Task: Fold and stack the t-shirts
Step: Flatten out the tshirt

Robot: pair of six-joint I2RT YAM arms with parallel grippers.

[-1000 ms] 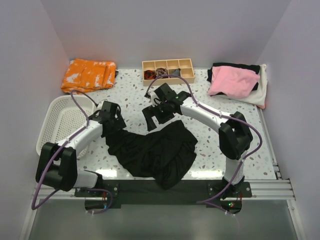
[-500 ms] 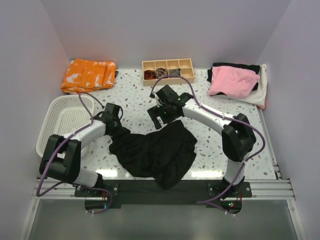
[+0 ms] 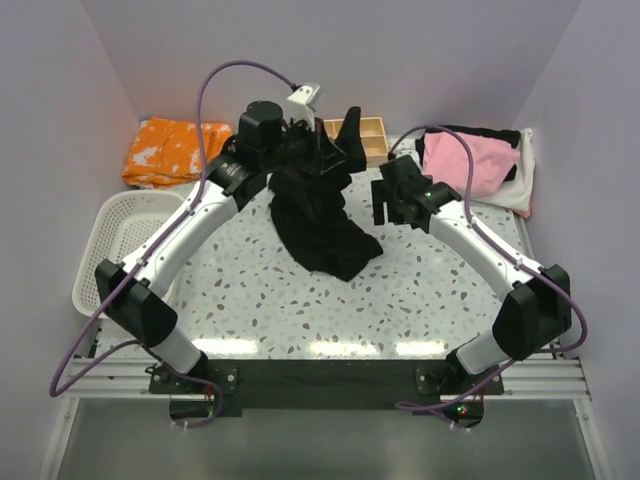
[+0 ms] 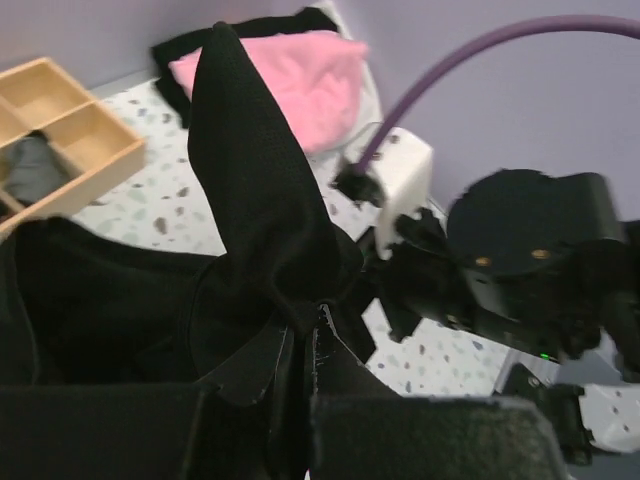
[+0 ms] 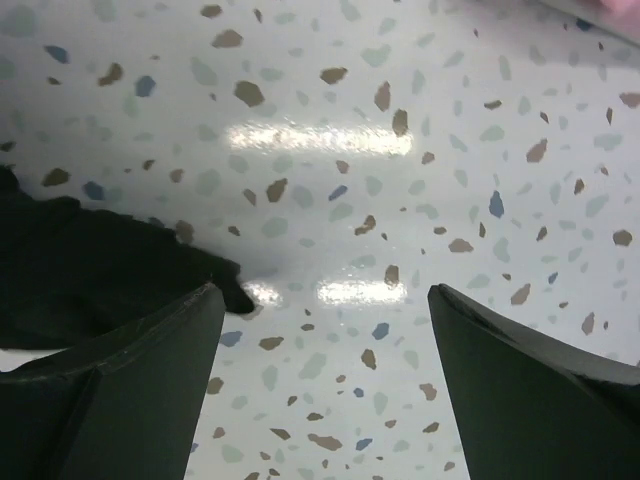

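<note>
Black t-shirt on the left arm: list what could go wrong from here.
1. The left end effector pinches the black t-shirt at one bunched spot; it may slip or land crumpled.
2. The raised cloth is close to the wooden tray and could snag it.
3. The open right end effector sits over bare table beside the shirt's edge and may miss it.
</note>
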